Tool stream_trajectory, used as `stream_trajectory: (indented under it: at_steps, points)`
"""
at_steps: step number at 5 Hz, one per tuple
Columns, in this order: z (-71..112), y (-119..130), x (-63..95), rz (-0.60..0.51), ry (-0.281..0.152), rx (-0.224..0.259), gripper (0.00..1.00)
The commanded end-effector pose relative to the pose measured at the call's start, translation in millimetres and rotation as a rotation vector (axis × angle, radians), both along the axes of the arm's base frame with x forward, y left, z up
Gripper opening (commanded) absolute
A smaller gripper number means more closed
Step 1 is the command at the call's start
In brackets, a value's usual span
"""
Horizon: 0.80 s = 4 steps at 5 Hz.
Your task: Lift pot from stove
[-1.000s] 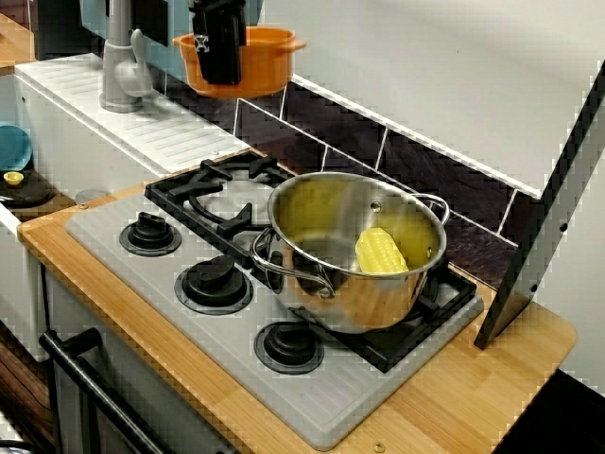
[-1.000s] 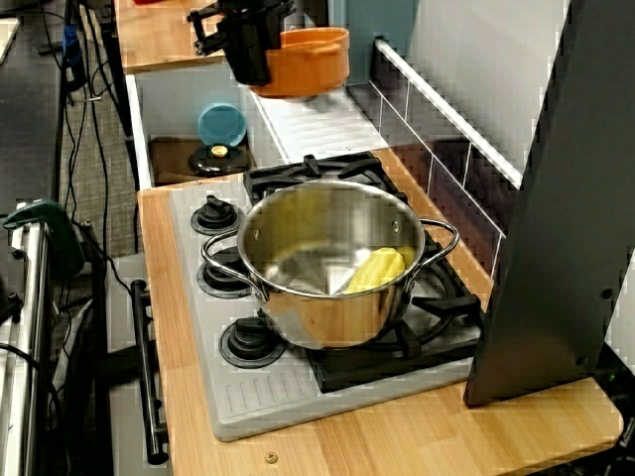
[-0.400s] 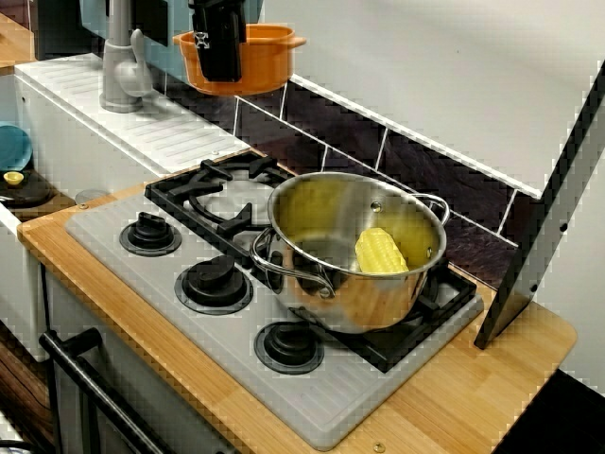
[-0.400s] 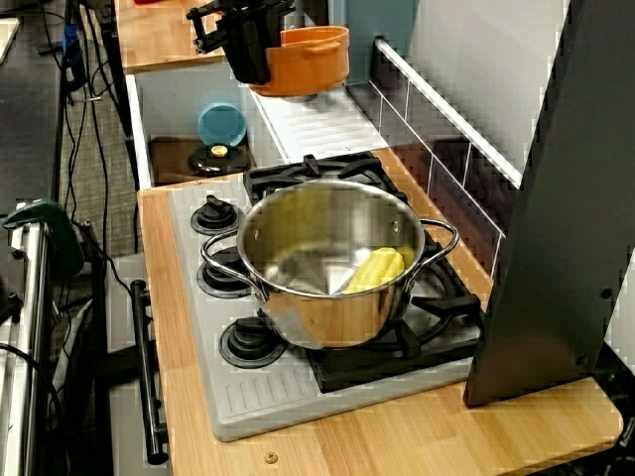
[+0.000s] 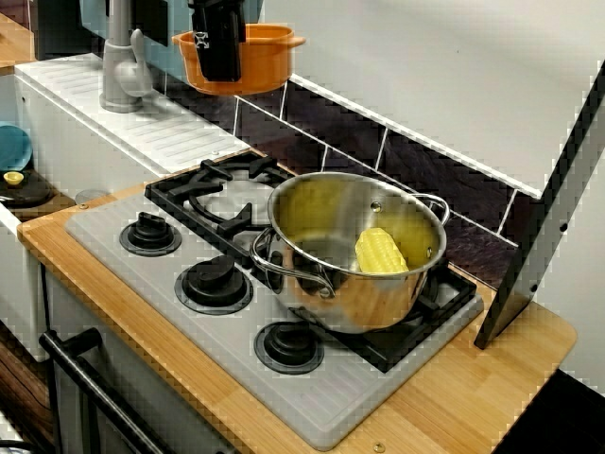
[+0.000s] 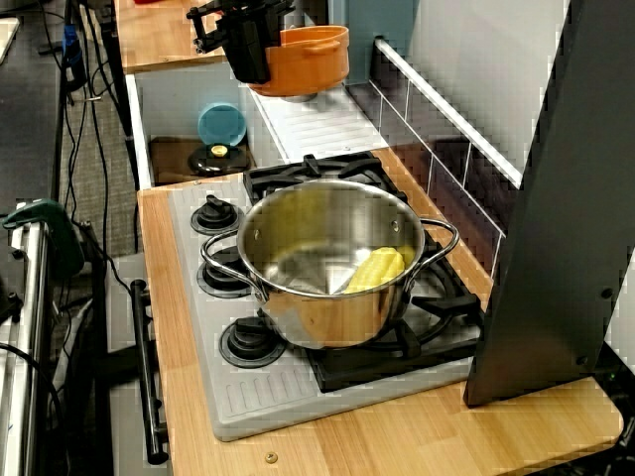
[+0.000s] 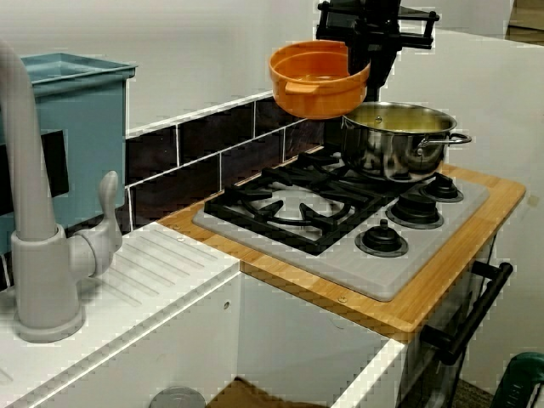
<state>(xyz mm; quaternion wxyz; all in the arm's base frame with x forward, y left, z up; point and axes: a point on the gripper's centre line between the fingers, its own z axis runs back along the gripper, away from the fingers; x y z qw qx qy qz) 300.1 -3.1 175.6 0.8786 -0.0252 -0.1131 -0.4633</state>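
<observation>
Light wooden counter (image 5: 492, 397) surrounds a toy stove (image 5: 312, 397) with a grey ribbed panel, three black knobs along its front edge and black burner grates behind them. On the right-hand grate sits a shiny steel pot (image 5: 364, 284) with loop handles, and a yellow ear of corn (image 5: 380, 252) lies inside it against the far wall. The left-hand grate (image 5: 222, 194) is bare. Dark tiles (image 5: 416, 165) run along the wall behind the stove, and a white ribbed drainboard (image 5: 170, 132) with a grey faucet (image 5: 121, 66) adjoins the stove on the left, next to a sink holding a blue plate (image 6: 222, 124). The orange pot (image 5: 255, 61) is held in the air, well above the stove and clear of both grates, hanging over the drainboard end near the tiled wall; in the side view it tilts slightly, its open mouth facing upward and one short tab handle showing. The black gripper (image 5: 217, 43) comes down from above and is clamped on the pot's rim, one finger inside and one outside the wall.
</observation>
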Motion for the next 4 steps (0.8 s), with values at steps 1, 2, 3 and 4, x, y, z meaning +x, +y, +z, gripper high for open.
stream_trajectory:
  at_steps: [1,2,3,4]
  points:
    - [24.3,0.0,-0.2,0.012,-0.094,0.013,0.00]
    - [24.3,0.5,-1.2,0.013,-0.094,0.012,0.00]
    - [24.3,0.8,-1.9,0.015,-0.094,0.012,0.00]
    - [24.2,0.8,-2.3,0.016,-0.094,0.012,0.00]
